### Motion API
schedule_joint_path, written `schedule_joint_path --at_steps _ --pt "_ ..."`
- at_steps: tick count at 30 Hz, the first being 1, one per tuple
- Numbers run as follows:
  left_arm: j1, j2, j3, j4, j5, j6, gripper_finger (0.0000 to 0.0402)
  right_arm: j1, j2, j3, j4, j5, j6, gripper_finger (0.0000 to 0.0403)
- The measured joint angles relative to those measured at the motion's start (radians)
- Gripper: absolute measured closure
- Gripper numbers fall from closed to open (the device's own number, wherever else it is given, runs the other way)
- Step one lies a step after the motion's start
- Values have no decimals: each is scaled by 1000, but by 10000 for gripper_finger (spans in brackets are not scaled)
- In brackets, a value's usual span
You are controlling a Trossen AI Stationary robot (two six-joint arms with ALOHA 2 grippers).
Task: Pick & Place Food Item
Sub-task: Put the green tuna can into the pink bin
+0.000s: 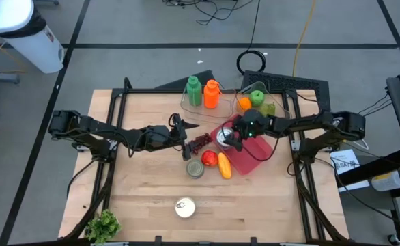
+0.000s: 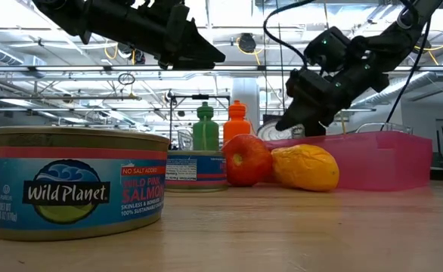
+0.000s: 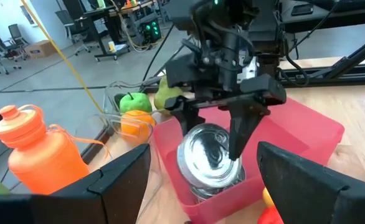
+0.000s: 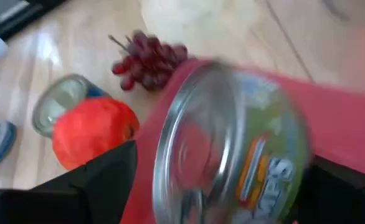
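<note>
A silver can (image 3: pixel 210 158) is seen in the pink bin (image 3: pixel 307 127), directly beneath the right gripper (image 3: pixel 223 127), whose fingers are spread apart around it. Rigid, smooth and probably slippery, it is best gripped across its round sides. The left gripper (image 1: pixel 184 139) is held open nearby.

Place: a robotics lab or open workshop hall.
Floor: grey concrete (image 1: pixel 145 27) marked with dark tape lines, loose cables (image 1: pixel 220 10) trailing across it.
Ceiling: exposed pipes and trusses (image 2: pixel 70 75) with strip lights, seen in the low view.
Background: desks, office chairs (image 3: pixel 17 34) and cardboard boxes (image 3: pixel 36 48) behind the rig.
Rig: a wooden table (image 1: pixel 145 191) in a black metal frame (image 1: pixel 111 123), carrying two mounted arms.
Other: a white bin (image 1: pixel 26 37) standing by the table.
</note>
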Motion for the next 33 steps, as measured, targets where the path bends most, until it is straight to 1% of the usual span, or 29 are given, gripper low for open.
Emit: schedule_joint_path --at_steps 4,5,11,13,19,25,30,33 --pt "0 0 0 0 0 0 101 0 -14 0 -7 6 -20 52" --pt "0 0 0 -1 0 0 101 1 -20 0 -7 23 -28 53" --pt "0 0 0 -7 0 0 101 35 -58 0 -10 190 -126 61" --pt "0 0 0 -7 0 0 101 53 -63 0 -12 228 -159 61" --pt "0 0 0 -7 0 0 100 95 -64 0 -12 234 -174 61" --pt "0 0 0 -6 0 0 94 111 -65 0 -46 237 -172 62" --pt "0 0 0 -7 0 0 99 112 -65 0 -100 359 -188 66" --pt "0 0 0 -7 0 0 102 112 -65 0 -135 367 -188 67"
